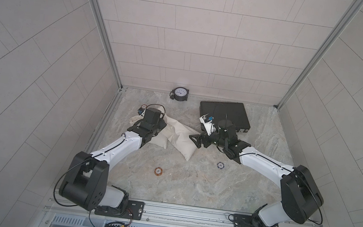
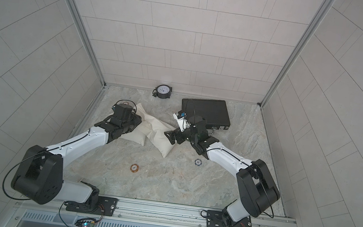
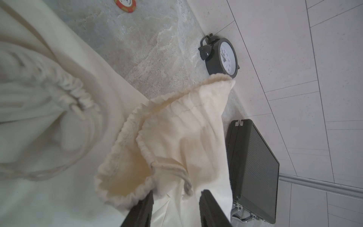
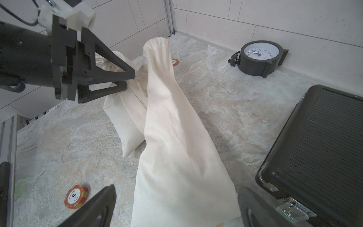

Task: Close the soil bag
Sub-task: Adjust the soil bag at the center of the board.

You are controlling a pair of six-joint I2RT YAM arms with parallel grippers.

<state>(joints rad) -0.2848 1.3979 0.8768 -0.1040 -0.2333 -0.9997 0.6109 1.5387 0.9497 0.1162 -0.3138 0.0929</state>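
Soil bag (image 1: 180, 137) (image 2: 158, 139): I find it in both top views a little left of centre on the marble table (image 1: 189, 190), a long cream cloth sack lying on a diagonal from upper left to lower right between the two arms. In the right wrist view its body (image 4: 176, 137) runs from the bottom centre up to a ruffled mouth near the top centre. The left wrist view shows that mouth (image 3: 125, 176) gaping, with the drawstring loose at the rim — not closed.

Left gripper (image 3: 177, 192) (image 4: 127, 80): the jaws are drawn part-way together, and the gap between them is empty, with the cloth only showing beyond the fingertips. I do not read this as a pinch on the fabric.

Right gripper (image 4: 176, 187) (image 1: 196, 140): the jaws are spread wide, one on either side of the sack's lower end. I cannot tell whether they touch it.

A second cloth bag (image 4: 127, 133) lies partly under the first, at centre left — its neck is gathered.

Also noted:
- alarm clock (image 1: 180, 92), against the back wall;
- black case (image 1: 224, 112), right of the clock;
- orange chip (image 1: 158, 171), lower centre;
- grey chip (image 1: 220, 165), below the right wrist.
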